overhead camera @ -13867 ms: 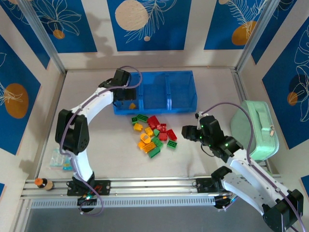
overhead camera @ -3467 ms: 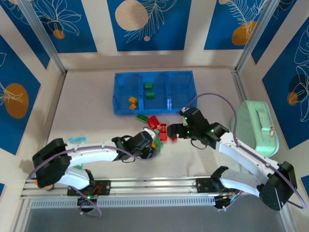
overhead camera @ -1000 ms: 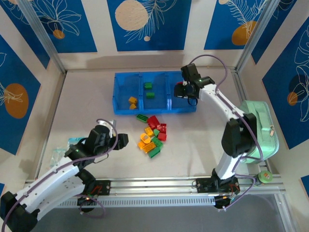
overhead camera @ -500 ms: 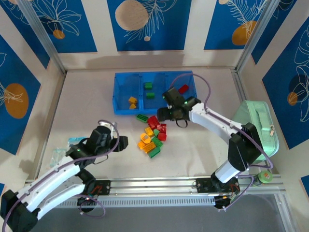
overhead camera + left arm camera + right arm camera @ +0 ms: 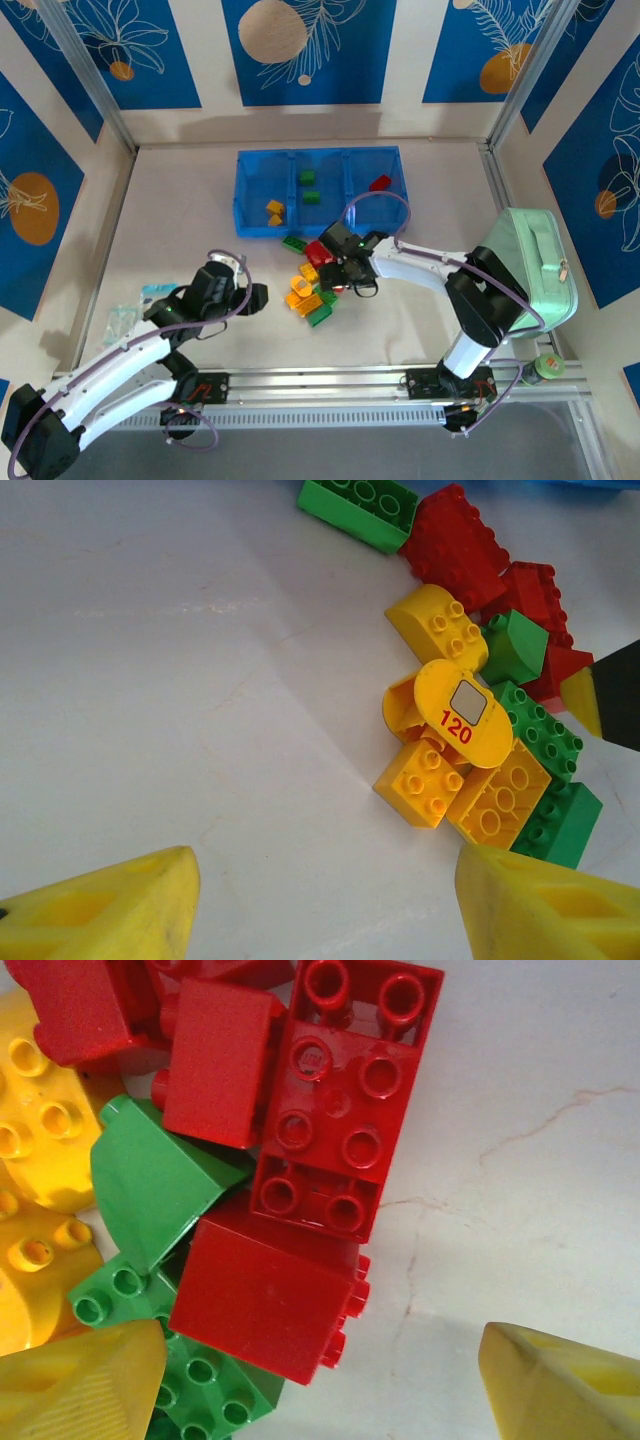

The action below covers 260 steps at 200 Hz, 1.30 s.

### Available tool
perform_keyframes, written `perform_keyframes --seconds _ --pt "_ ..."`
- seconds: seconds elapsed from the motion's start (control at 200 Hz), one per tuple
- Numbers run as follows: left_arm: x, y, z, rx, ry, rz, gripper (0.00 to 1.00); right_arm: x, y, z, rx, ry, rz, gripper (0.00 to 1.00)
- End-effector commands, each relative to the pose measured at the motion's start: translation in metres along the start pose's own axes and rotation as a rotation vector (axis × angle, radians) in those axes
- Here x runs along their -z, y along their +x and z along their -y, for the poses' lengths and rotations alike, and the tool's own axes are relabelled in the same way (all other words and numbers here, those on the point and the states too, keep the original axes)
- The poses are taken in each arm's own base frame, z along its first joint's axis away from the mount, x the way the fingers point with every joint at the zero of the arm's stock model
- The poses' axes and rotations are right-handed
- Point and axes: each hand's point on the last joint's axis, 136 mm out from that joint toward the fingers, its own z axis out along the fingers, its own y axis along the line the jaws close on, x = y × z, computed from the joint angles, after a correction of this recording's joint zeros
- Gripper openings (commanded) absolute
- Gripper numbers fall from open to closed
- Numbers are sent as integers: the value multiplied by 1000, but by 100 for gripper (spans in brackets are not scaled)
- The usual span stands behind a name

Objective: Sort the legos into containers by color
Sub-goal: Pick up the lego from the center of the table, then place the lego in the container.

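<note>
From above and behind the arm bases, the top camera faces down and forward over the whole table [image 5: 180, 220], with the blue tray [image 5: 320, 152] at the far side. The left wrist camera looks down past the left gripper [image 5: 325, 910] from a little way off, the pile of bricks [image 5: 480, 720] sitting in its upper right. The right wrist camera hangs very close over the same pile, past the right gripper [image 5: 320, 1380]. All three views share that pile.
</note>
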Motion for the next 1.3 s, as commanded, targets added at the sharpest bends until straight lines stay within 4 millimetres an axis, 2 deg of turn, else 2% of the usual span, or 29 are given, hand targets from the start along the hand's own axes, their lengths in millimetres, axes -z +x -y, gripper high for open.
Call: perform_keyframes --seconds 0.0,0.12,0.16,0.22,0.305,0.41,0.535,0.67,0.765,0.865,0.941,1.046,1.211,1.261,1.296 --pt "1 0 -1 14 10 10 68 -9 3 -10 -26 -35 -22 81" --pt "1 0 -1 13 9 11 68 -18 4 -9 -33 -25 -40 74" --pt "2 0 -1 12 9 11 68 -20 5 -8 -36 -20 -45 68" --pt "2 0 -1 10 8 12 68 -22 7 -7 -39 -13 -53 54" --pt "1 1 -2 9 5 10 68 -20 8 -5 -42 -8 -50 47" --pt "1 0 -2 10 5 13 68 -8 8 0 -37 10 -30 41" --pt "1 -3 0 5 7 19 68 20 -4 14 -39 39 37 40" --pt "1 -6 3 -1 14 24 68 54 -40 37 -75 2 118 40" --pt "1 -9 4 -5 14 24 67 76 -76 55 -106 -26 194 41" --pt "2 -10 5 -8 13 23 67 87 -116 75 -147 -51 235 41" --pt "3 -10 4 -11 9 24 67 87 -144 85 -164 -56 247 41" --pt "7 -9 0 -11 -5 29 67 75 -178 97 -184 -64 235 41" --pt "12 -9 -3 -10 -18 38 67 54 -213 108 -184 -19 207 42" --pt "13 -10 -4 -10 -21 41 67 48 -219 110 -190 -11 188 48" --pt "14 -10 -3 -11 -21 41 67 47 -223 110 -190 -2 184 64"
